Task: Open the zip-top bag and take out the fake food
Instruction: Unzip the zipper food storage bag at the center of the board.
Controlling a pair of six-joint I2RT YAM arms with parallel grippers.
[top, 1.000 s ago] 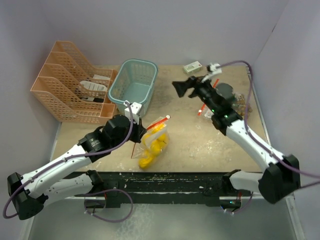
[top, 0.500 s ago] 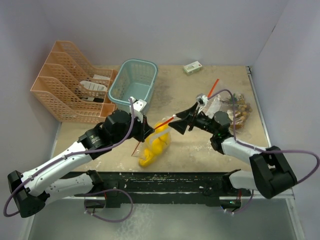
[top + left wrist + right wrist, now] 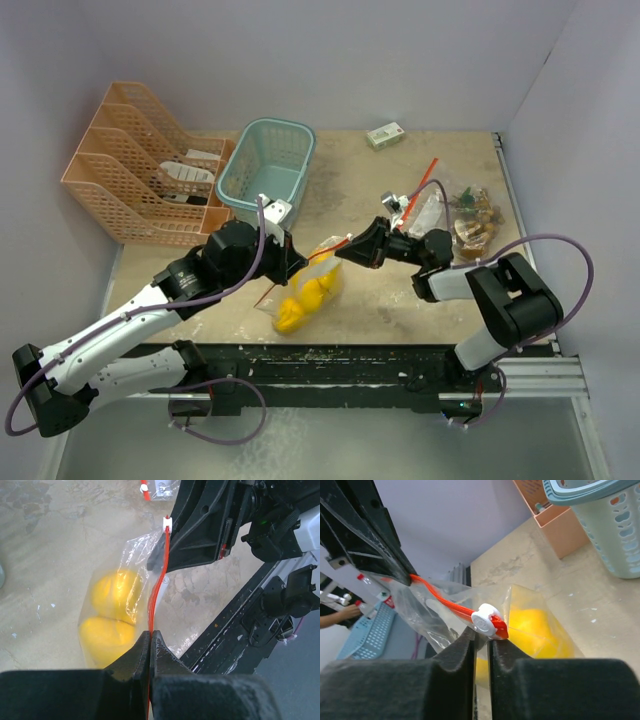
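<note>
The only print in sight is on the small white-green box [image 3: 385, 134] at the upper middle of the overhead view, and it is too small to read.

The left arm stretches from the lower left corner diagonally up to the centre. Its left tool [image 3: 291, 256] [image 3: 150, 635] points right and is clenched on the red zip strip [image 3: 159, 580] [image 3: 439, 596] of the zip-top bag [image 3: 322, 268] [image 3: 136, 550].

The right arm is folded tight at the lower right, with its forearm lying low and running left. The right tool [image 3: 348, 250] [image 3: 481, 632] is pinched on the bag's top edge directly under the white slider [image 3: 168, 523] [image 3: 486, 619].

The bag hangs between the two tools at the centre of the bench [image 3: 400, 295], its strip bending slightly from one tool to the other. The yellow fruits [image 3: 300, 300] [image 3: 117, 592] sit inside it, low in the bag.

Brownish pieces [image 3: 474, 218] lie near the right edge of the bench, beside crumpled clear plastic. A teal basket [image 3: 270, 165] and an orange file rack [image 3: 130, 170] stand at the upper left.
</note>
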